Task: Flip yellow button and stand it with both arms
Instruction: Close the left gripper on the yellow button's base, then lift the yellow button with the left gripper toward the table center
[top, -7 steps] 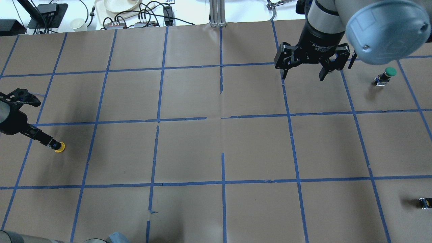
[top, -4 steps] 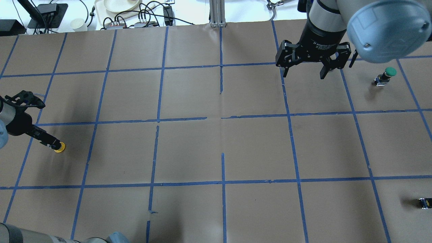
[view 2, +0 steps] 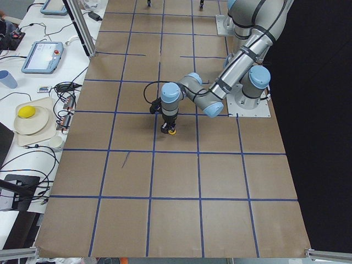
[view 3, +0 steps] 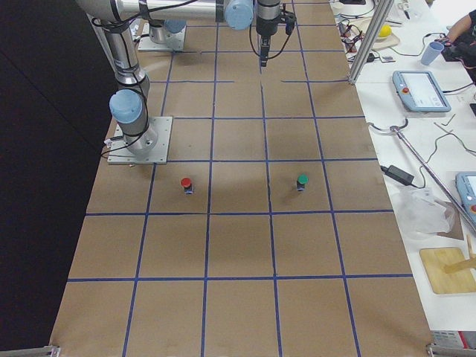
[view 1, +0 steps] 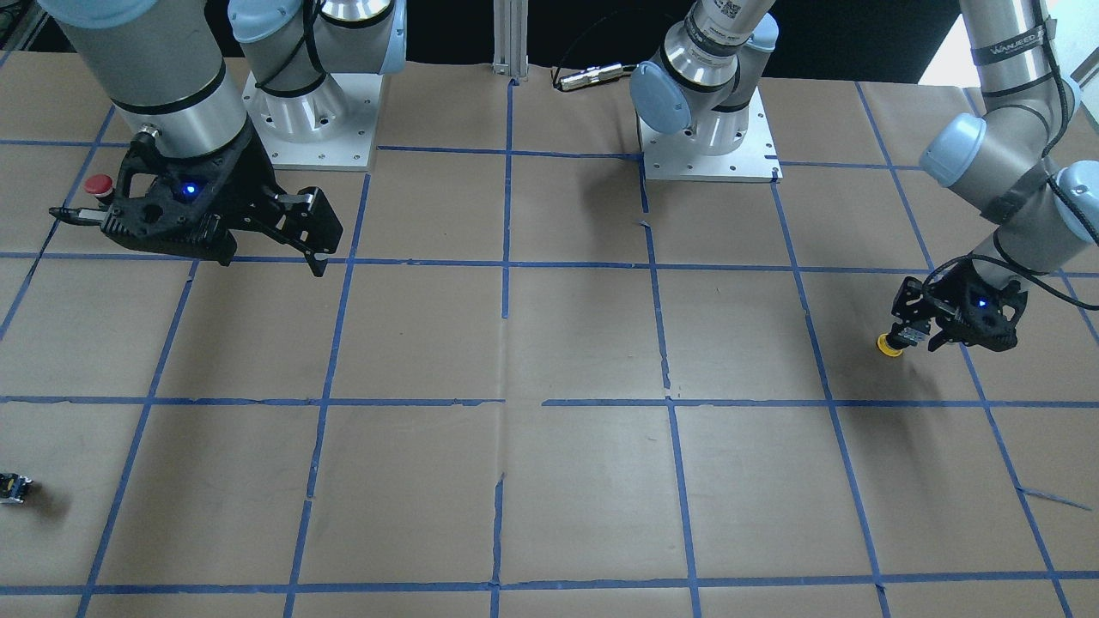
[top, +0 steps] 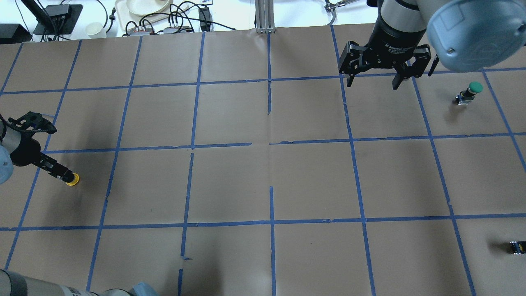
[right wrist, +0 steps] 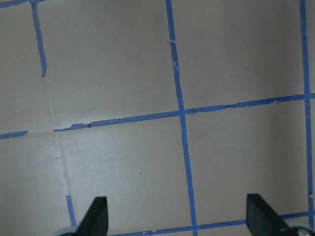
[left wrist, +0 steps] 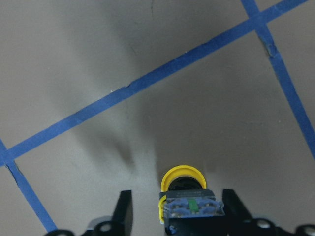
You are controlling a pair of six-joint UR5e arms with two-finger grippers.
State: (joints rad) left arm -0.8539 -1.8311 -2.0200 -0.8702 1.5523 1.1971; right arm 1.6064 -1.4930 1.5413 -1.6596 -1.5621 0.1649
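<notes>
The yellow button [top: 72,179] is at the table's far left with its yellow cap down on the brown paper. My left gripper [top: 61,174] is closing on its black and blue base. In the left wrist view the button [left wrist: 182,178] sits between the fingers, base toward the camera and cap pointing away. It also shows in the front-facing view [view 1: 887,345] below the left gripper [view 1: 912,335]. My right gripper [top: 373,84] is open and empty, hovering over the far right of the table, far from the button. It also shows in the front-facing view [view 1: 270,257].
A green-capped button [top: 470,92] stands at the far right. A red-capped button [view 1: 97,184] stands near the right arm's base. The red-capped button's dark base shows at the right edge. Cables and a tray [top: 144,8] lie beyond the far edge.
My left wrist has moved down a little while the yellow cap stays in the same spot on the paper. My right gripper has drifted toward the far edge, still open.
</notes>
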